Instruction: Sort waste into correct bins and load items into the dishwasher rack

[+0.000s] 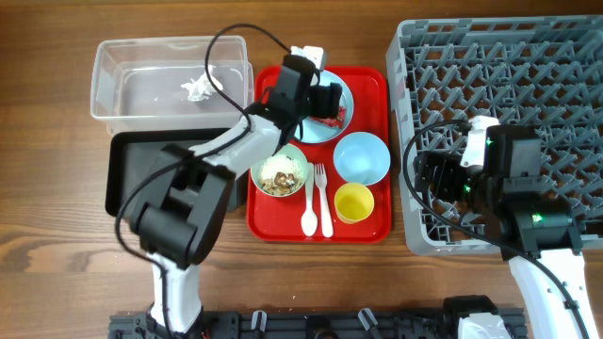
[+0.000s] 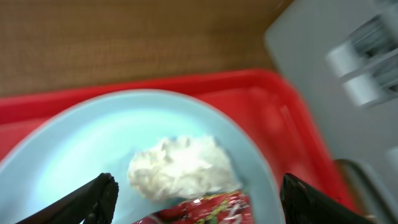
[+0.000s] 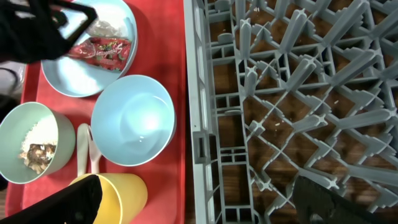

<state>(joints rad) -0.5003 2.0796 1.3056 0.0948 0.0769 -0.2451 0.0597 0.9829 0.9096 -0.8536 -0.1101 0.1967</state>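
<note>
The pale blue plate (image 1: 325, 127) lies at the back of the red tray and holds the red-and-white wrapper (image 1: 332, 119). My left gripper (image 1: 316, 98) hangs open just above the plate. In the left wrist view its open fingers (image 2: 199, 202) straddle the wrapper (image 2: 208, 210) and a white crumpled lump (image 2: 180, 167) on the plate (image 2: 68, 149). The pale green bowl (image 1: 280, 173) holds white-and-brown scraps. The pale blue bowl (image 1: 362, 157), yellow cup (image 1: 354, 201), spoon (image 1: 308, 209) and fork (image 1: 323, 200) lie on the tray. My right gripper (image 1: 429, 177) is open and empty over the left edge of the grey rack (image 1: 509, 75).
The clear tub (image 1: 122, 80) at the back left holds a white crumpled scrap (image 1: 195, 89). The black tray (image 1: 127, 174) lies in front of it, partly under my left arm. The red tray (image 1: 372, 85) sits between the bins and the rack. In the right wrist view, the cup (image 3: 121, 196) lies under the left finger.
</note>
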